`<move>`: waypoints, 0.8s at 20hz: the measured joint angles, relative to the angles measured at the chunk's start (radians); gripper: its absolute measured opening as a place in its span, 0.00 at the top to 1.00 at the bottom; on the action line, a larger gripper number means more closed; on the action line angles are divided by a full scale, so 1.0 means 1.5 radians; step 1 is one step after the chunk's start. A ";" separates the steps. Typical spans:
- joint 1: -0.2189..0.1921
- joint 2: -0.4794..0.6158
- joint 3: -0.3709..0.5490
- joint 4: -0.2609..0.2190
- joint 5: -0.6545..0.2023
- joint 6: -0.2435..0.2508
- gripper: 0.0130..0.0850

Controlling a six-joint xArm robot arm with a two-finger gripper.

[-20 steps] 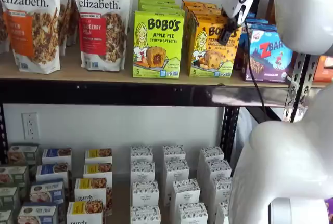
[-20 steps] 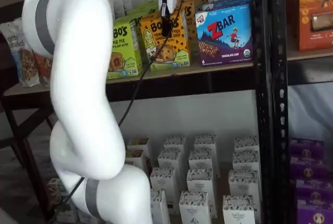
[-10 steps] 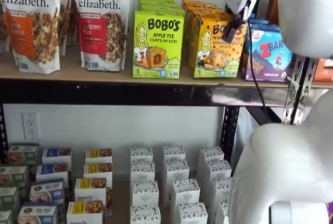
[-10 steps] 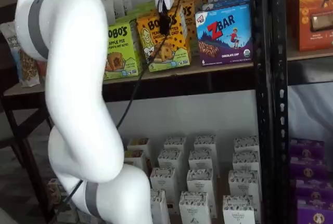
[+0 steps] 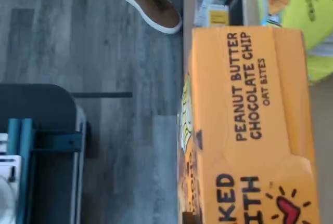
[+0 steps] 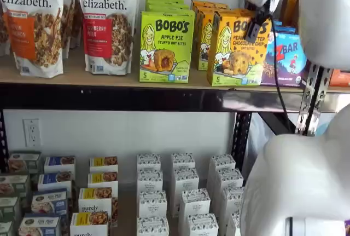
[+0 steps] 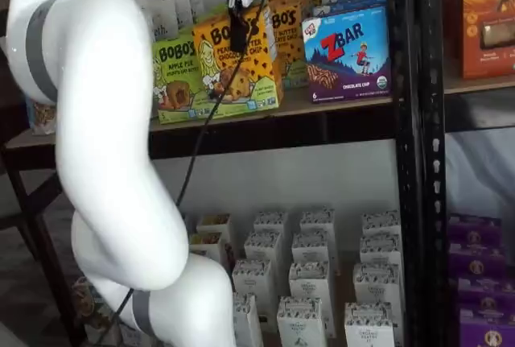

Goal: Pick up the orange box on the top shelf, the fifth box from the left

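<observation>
The orange box point(image 6: 235, 50), a Bobo's Peanut Butter Chocolate Chip carton, stands forward of its row at the front edge of the top shelf point(image 6: 109, 80). It shows slightly tilted in a shelf view point(image 7: 241, 73). My gripper point(image 6: 255, 28) comes down from above and its black fingers are shut on the box's upper part, as also shows in a shelf view point(image 7: 238, 26). The wrist view shows the box's orange top panel point(image 5: 250, 120) close up, with floor beside it. I cannot tell whether the box's bottom touches the board.
A lime-green Bobo's Apple Pie box point(image 6: 165, 47) stands left of the orange box and a ZBar box point(image 6: 287, 55) right of it. More orange boxes point(image 6: 203, 33) stand behind. Granola bags point(image 6: 108, 22) are further left. A black upright point(image 7: 418, 154) stands at the right. Small white boxes point(image 6: 183, 192) fill the lower shelf.
The orange box has come forward out of its row with my gripper on it, away from the boxes behind. The arm has drawn back from the shelf.
</observation>
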 joint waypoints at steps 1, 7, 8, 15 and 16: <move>-0.003 -0.007 0.002 0.003 0.011 0.000 0.67; -0.026 -0.058 0.028 0.009 0.055 -0.013 0.67; -0.030 -0.067 0.034 0.009 0.061 -0.016 0.67; -0.052 -0.119 0.076 0.012 0.083 -0.033 0.67; -0.053 -0.125 0.080 0.012 0.085 -0.034 0.67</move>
